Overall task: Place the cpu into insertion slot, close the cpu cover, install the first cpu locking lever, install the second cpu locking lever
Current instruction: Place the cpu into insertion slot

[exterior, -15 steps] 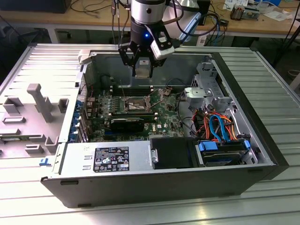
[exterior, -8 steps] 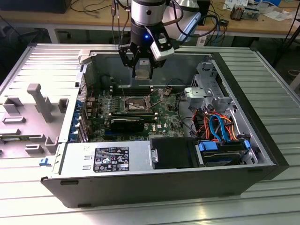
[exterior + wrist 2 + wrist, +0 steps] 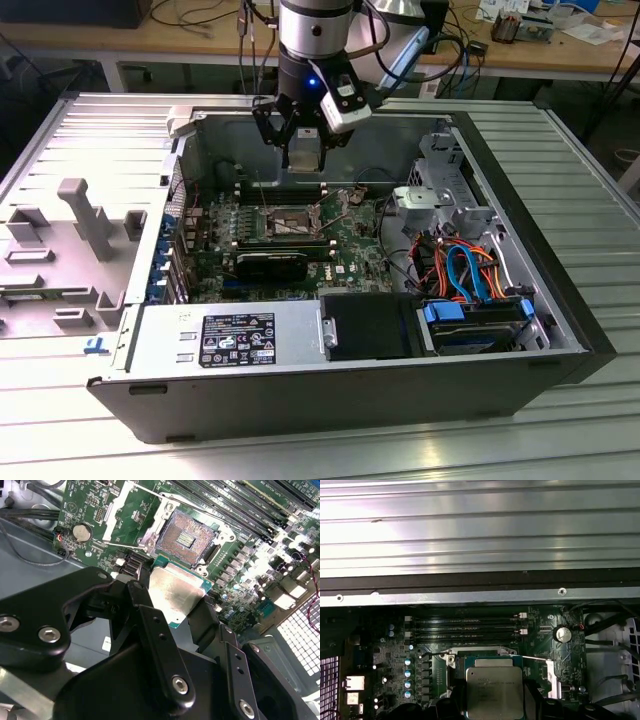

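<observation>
Chip (image 3: 176,587) sits clamped between the gripper (image 3: 174,605) fingers (image 3: 145,594). It hangs above the bare socket (image 3: 185,537), which lies mid-frame in the exterior view.

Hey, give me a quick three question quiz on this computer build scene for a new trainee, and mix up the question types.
1. True or false: the insertion slot already holds a chip.
2. What do the fingers grip? A) the cpu B) a memory stick C) a blue cable
3. Fill in: the circuit board around the slot is coloured ____.
Key: 1 false; 2 A; 3 green.
</observation>
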### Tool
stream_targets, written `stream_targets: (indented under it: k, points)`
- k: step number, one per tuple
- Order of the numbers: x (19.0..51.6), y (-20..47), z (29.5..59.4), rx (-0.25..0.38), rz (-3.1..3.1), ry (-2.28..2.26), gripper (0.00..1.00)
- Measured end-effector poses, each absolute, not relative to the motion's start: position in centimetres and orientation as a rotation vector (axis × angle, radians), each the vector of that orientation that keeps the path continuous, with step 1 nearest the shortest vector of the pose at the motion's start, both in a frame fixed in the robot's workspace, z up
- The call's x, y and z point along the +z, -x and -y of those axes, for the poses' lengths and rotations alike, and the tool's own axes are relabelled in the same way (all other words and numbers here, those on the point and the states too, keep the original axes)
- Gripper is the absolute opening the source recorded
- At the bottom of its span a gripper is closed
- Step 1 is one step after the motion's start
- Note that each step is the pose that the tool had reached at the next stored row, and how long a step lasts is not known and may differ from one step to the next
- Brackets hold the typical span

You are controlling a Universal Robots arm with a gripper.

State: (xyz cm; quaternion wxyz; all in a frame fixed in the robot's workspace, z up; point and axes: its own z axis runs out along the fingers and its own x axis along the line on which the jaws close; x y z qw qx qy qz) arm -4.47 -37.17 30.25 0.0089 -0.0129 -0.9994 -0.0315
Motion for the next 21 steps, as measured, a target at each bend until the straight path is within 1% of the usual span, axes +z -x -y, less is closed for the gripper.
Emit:
stream_targets:
  k: [21]
  points:
    - [29.25,4.88,37.41,-0.075,3.123,0.041,0.55]
